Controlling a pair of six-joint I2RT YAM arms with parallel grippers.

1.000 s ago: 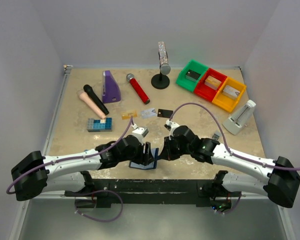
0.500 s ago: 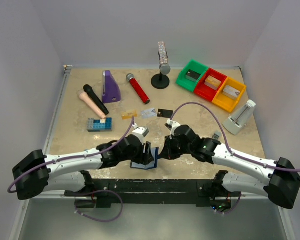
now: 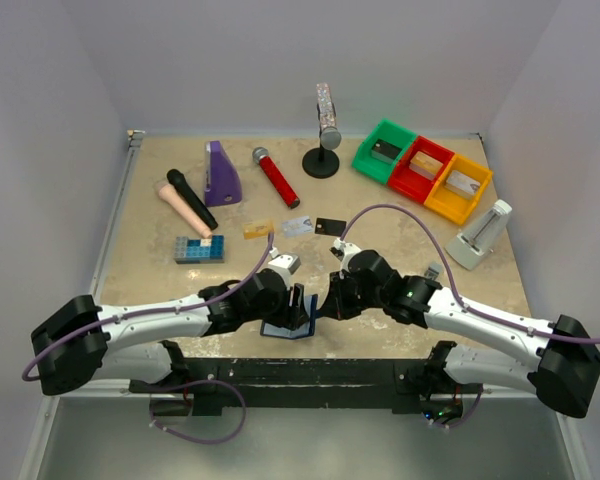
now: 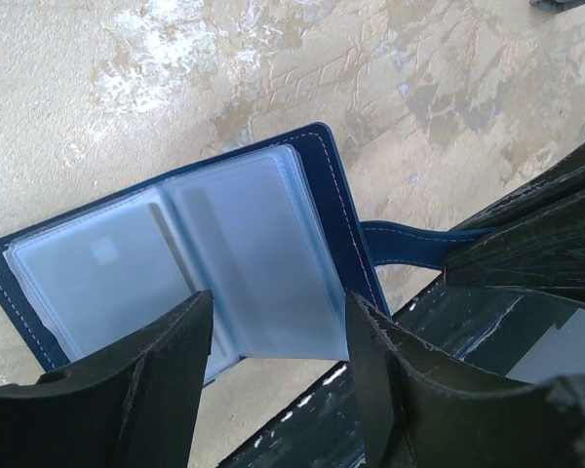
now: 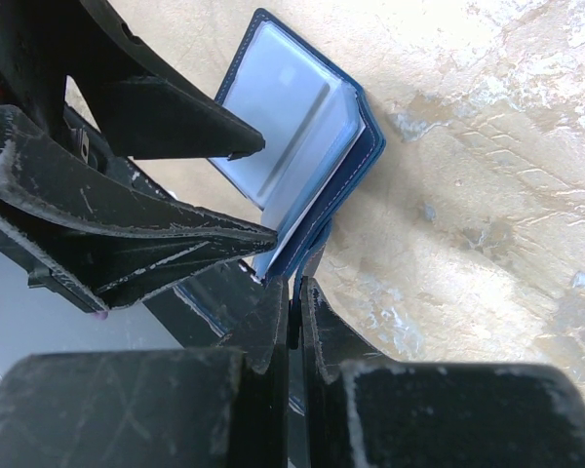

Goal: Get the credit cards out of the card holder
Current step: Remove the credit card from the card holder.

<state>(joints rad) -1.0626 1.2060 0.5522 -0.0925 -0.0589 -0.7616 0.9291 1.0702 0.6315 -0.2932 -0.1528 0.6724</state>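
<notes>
Fingers (image 5: 265, 327) on my right gripper (image 5: 294, 285) are pressed together, pinching the snap tab (image 4: 409, 244) of the card holder (image 4: 337, 210) right at the near edge of the table (image 3: 150, 260). My left gripper (image 4: 278, 310) stands just beside it with its fingers (image 4: 166, 361) well apart, one on either side of the holder's lower edge. I cannot tell whether they touch it.

The card holder is open between my two grippers, with its navy cover underneath and its frosted sleeves fanned out from the spine. I cannot make out whether any card sits in those sleeves.

Farther back, near mid-table, three credit cards (image 3: 297, 225) lie flat in a row, apart from one another. From left to right they are orange-gold, silvery and black. Left of them sits a blue brick block (image 3: 199, 249). Toward the far wall I see a red microphone (image 3: 276, 176) and a row of green, red and yellow bins (image 3: 408, 190).
</notes>
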